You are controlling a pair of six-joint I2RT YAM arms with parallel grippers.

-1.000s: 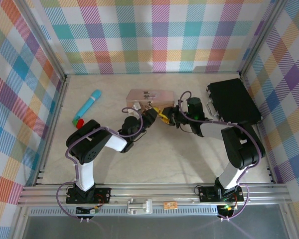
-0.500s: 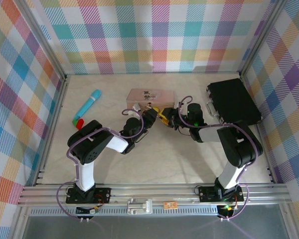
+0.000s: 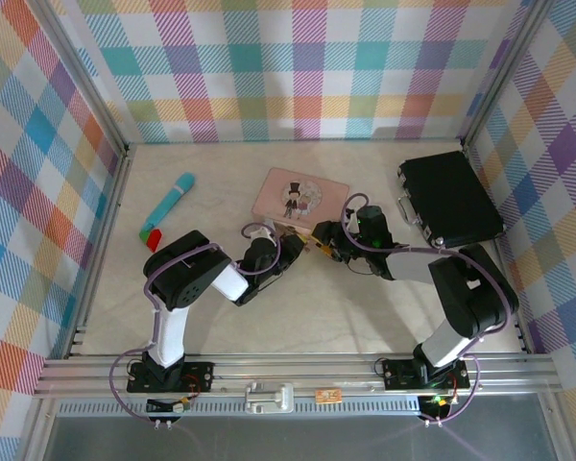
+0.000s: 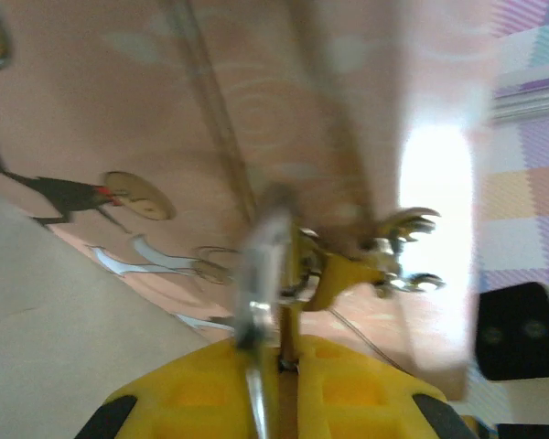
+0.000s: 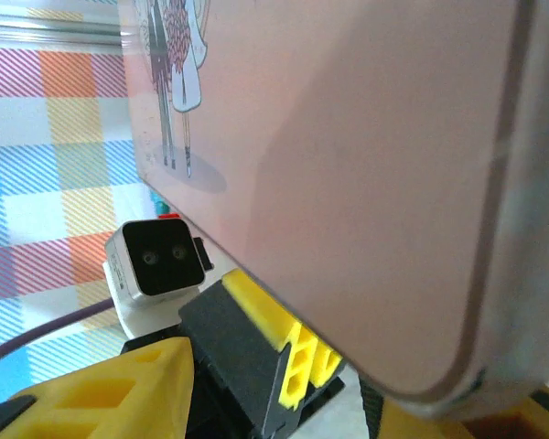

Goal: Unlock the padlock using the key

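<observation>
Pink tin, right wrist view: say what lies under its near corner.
Under the pink tin's corner sit the left gripper's yellow fingers, their black mount and its white camera. The tin covers their tips, so anything pinched there is hidden in this view.

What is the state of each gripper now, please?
Left gripper: closed on the pink tin's metal carrying handle.
Right gripper: open, jaws apart around the edge of the pink tin.

Top camera looks straight down over the whole surface (image 3: 346,307); both wrist cameras sit low, very close against the pink tin (image 3: 300,197).
</observation>
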